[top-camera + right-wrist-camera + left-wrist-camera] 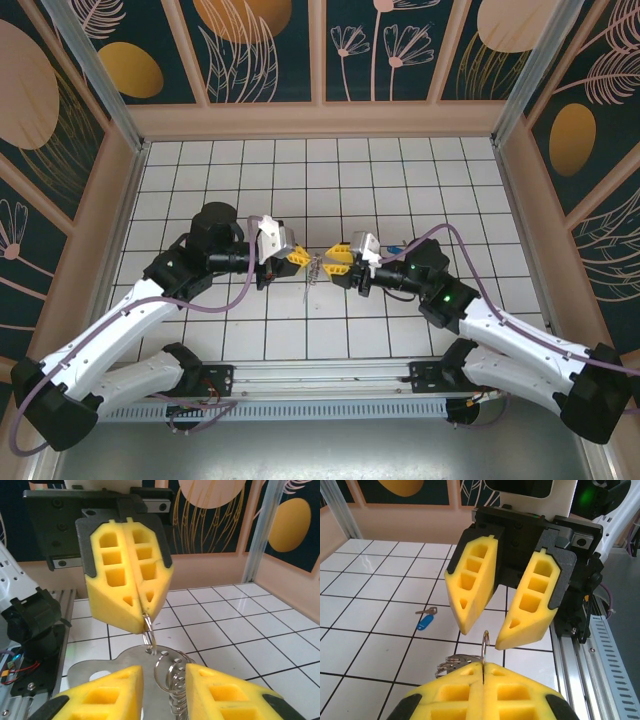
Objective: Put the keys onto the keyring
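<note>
The left pincer is clenched on the metal keyring, the right pincer hangs released facing it, and the blue-headed key lies apart on the white tiled surface.

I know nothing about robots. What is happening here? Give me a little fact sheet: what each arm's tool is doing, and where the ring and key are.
left tool: shut, pinching a thin wire loop of the keyring
right tool: open, facing the left tool, a finger on either side of that loop
keyring: silvery metal rings, held between the two tools
key: blue head, lying flat on the table, apart from both tools
table: white tiles with dark lines
progress: key not yet on the keyring
</note>
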